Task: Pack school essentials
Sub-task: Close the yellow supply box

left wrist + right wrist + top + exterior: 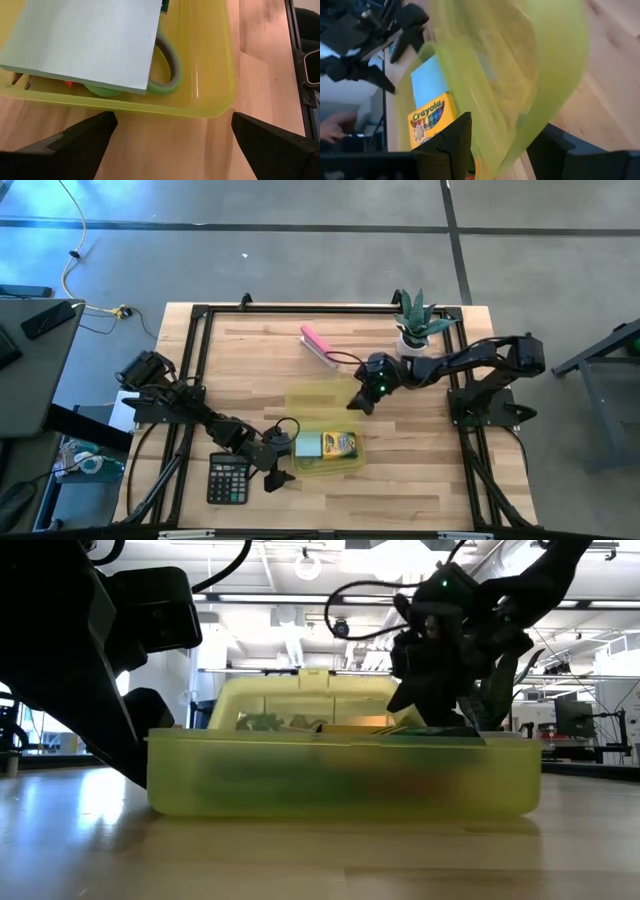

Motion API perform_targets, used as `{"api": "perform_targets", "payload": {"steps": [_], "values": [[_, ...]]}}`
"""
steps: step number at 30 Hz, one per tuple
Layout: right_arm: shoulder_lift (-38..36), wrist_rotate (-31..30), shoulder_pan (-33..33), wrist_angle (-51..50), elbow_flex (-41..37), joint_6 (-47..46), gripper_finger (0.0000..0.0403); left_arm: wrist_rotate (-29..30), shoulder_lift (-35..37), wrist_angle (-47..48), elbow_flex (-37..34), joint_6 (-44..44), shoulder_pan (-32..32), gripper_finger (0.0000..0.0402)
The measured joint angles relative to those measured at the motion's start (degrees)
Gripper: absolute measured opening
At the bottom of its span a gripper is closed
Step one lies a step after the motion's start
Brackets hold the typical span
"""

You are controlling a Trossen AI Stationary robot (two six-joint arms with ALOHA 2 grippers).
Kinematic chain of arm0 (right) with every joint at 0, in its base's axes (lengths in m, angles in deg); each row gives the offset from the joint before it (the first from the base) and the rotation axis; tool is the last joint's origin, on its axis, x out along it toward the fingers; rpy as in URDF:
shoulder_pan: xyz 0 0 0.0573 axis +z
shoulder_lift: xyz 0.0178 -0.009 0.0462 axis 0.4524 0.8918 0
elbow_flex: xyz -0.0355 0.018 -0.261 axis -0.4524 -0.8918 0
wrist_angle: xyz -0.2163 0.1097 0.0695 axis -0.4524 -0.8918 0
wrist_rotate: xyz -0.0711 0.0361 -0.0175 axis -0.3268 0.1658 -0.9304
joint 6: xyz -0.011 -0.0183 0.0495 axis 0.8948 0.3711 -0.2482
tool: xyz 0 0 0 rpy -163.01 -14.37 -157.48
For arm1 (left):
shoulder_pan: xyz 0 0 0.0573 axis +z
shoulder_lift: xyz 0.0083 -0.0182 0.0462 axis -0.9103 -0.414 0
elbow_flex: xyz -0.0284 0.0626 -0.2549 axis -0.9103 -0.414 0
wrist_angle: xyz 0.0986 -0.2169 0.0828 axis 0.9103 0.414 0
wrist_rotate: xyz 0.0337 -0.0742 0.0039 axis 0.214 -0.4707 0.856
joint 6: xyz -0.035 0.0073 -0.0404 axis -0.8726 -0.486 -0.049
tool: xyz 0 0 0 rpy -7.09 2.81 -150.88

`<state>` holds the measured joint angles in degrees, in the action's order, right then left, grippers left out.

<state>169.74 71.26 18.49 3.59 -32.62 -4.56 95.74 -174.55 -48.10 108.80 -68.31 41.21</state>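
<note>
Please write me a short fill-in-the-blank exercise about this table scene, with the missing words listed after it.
1. The right gripper holds the lid of the ______-coloured box.
2. In the box, the crayon box lies beside the light-blue ______.
3. The black calculator lies ______ the box, on the table.
4. The left gripper stands near the box with its fingers ______.

Missing words: yellow; note pad; outside; open
</note>
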Motion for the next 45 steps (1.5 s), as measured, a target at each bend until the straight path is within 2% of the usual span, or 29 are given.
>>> {"api": "perform_targets", "payload": {"steps": [10, 14, 20, 30, 38, 45], "values": [[-5.0, -6.15, 5.34, -0.98, 0.0, 8.21, 0.0161, -0.87, 0.06, 0.14, -0.01, 0.05, 0.86, 0.0399], [-6.65, -11.85, 8.27, -4.02, 0.0, 10.71, 0.0161, -0.69, 1.34, 2.08, -0.14, 0.9, 1.12, 0.039], [-6.8, -19.99, 12.25, -6.88, 0.0, 15.01, 0.0161, 1.72, 5.78, 9.52, -0.36, 1.82, 1.2, 0.0373], [-6.8, -27.29, 17.16, -6.67, 0.0, 17.89, 0.0161, 7.94, 13.72, 22.85, -0.21, 4.4, 1.74, 0.0369], [-6.8, -30.84, 20.32, -6.45, 0.0, 18.72, 0.0161, 10.54, 17.15, 31.43, -0.17, 6.05, 6.34, 0.0348], [-6.8, -32.41, 21.7, -6.37, 0.0, 18.68, 0.0161, 10.71, 17.57, 36.04, -0.15, 8.76, 12.37, 0.0299]]}}
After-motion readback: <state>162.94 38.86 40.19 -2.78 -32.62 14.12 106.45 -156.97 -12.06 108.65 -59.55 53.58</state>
